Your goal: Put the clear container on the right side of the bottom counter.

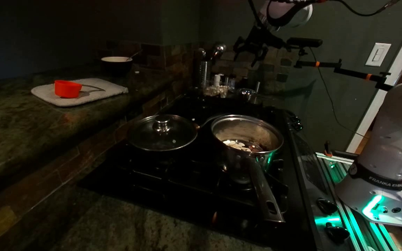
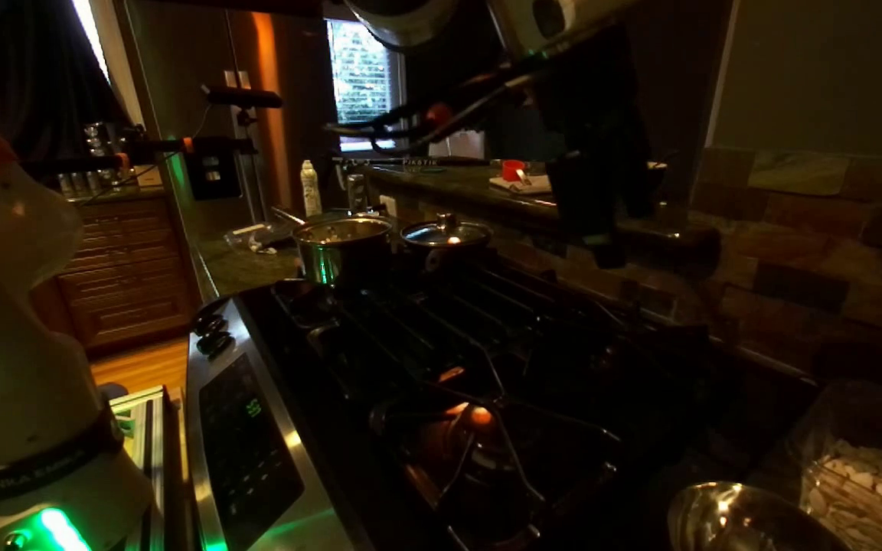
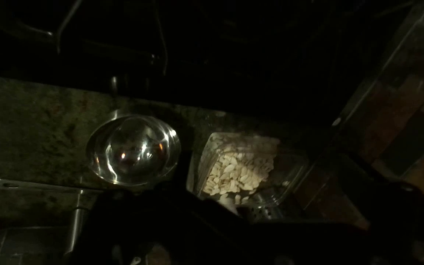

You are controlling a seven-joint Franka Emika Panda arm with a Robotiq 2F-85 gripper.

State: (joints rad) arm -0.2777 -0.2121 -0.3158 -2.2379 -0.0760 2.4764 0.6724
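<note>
— Your jaws stand wide apart, gripping nothing.
— The clear container (image 3: 289, 173), pale pieces (image 3: 237, 173) inside, lies below them, well apart, on the bench (image 3: 39, 125) between a shiny metal bowl (image 3: 134, 151) and the tiled wall (image 3: 407, 114).
— If you grasp it, you probably descend; its long axis is unclear.

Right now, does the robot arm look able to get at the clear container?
Probably yes: the open claw hangs in the air, and the wrist view shows nothing clearly blocking its way to the container. The bowl beside it may leave little room on that side.
</note>
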